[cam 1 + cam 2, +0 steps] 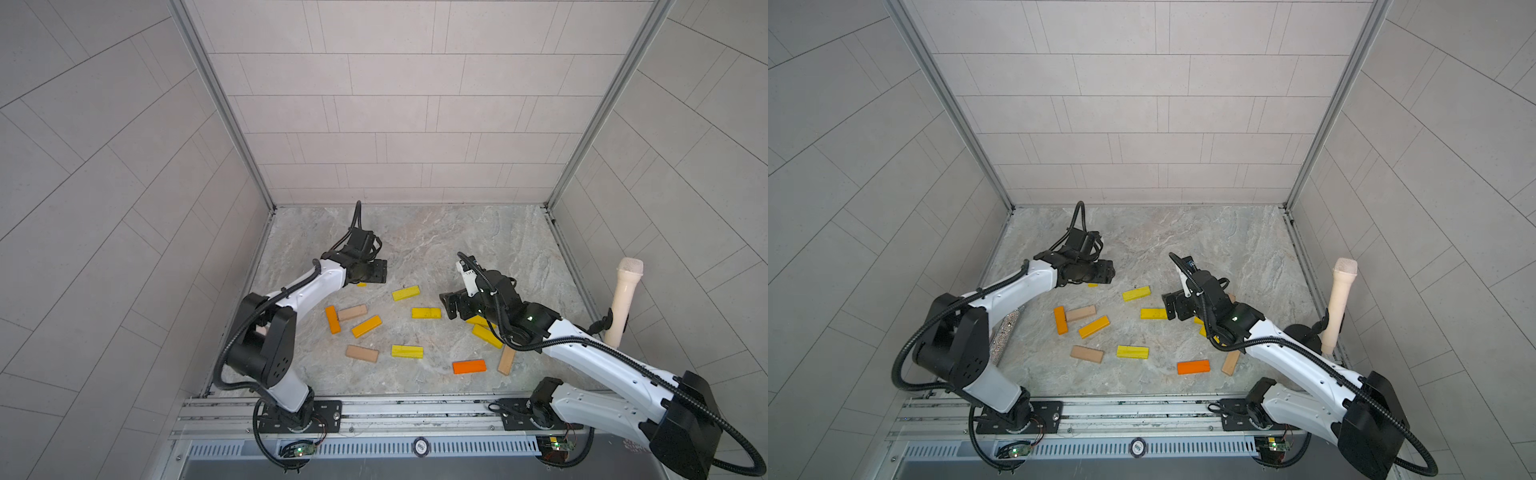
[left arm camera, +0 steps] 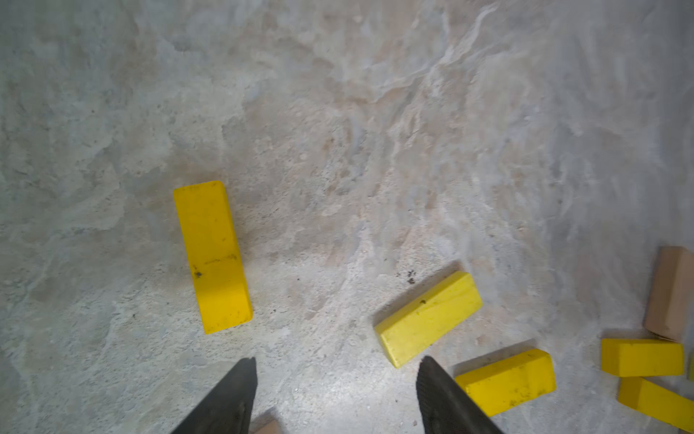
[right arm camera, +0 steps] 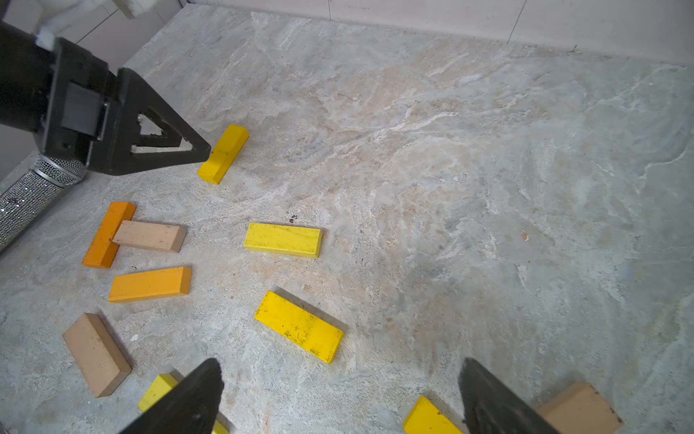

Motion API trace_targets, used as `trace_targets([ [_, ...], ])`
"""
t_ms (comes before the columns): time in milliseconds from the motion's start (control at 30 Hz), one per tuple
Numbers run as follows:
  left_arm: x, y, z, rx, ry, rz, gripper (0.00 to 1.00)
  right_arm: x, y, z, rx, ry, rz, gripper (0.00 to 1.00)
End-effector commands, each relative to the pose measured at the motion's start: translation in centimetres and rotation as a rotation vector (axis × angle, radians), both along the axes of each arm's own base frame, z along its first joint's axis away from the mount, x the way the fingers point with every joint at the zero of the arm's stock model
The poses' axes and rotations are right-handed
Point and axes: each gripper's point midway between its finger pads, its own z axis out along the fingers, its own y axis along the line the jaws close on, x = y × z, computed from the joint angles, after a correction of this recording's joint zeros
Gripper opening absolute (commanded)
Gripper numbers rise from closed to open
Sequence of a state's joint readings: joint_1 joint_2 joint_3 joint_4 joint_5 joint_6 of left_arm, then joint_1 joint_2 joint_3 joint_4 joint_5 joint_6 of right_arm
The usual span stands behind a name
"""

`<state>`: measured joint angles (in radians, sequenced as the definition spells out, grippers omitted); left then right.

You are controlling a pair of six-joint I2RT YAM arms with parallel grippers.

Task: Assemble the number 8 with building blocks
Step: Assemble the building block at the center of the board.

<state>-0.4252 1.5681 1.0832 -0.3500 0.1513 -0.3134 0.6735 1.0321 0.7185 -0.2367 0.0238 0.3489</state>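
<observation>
Left of centre, the left wrist view shows whole the yellow block [image 2: 212, 257] that both top views reduce to a sliver under the left gripper [image 2: 336, 362], whose fingertips stand apart with nothing between them. In mid-frame the building blocks [image 1: 407, 351] lie loose and scattered on the marbled surface [image 1: 436, 241], forming no figure. To the right, the right gripper [image 3: 340, 362] gapes wide and empty above them, and the cream microphone shape [image 1: 623, 307] at the right edge appears only from above.

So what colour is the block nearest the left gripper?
Yellow; the block shows best in the left wrist view.
</observation>
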Motion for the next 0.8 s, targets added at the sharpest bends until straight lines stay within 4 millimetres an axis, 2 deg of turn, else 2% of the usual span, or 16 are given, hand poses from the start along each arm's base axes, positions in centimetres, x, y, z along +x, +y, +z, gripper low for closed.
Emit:
trace_targets([
  [0,0.4,-2.0,4.5,-0.082,-0.207,-0.049,0.72,-0.7,-1.1,-0.1,-0.023,-0.003,-0.022,1.00],
  [100,-1.1,-4.7,6.0,-0.145,-0.324,-0.196,0.72,-1.0,-1.7,0.2,-0.027,-0.017,-0.028,0.99],
  [233,-2.6,-6.6,5.9,-0.213,-0.359,-0.308,0.72,-1.5,-2.7,0.9,-0.071,-0.040,-0.028,1.00],
  [333,-3.3,-7.3,5.3,-0.176,-0.337,-0.363,0.72,-1.8,-3.5,1.4,-0.088,-0.059,-0.046,1.00],
  [467,-4.2,-8.8,3.8,-0.056,-0.307,-0.487,0.74,-2.2,-4.0,1.6,-0.094,-0.082,-0.045,1.00],
  [600,-4.1,-10.0,2.0,-0.006,-0.264,-0.545,0.74,-2.5,-4.0,1.7,-0.086,-0.093,-0.031,0.99],
  [767,-4.0,-11.2,-0.5,0.064,-0.182,-0.614,0.74,-3.5,-2.3,2.1,-0.014,-0.088,0.067,1.00],
])
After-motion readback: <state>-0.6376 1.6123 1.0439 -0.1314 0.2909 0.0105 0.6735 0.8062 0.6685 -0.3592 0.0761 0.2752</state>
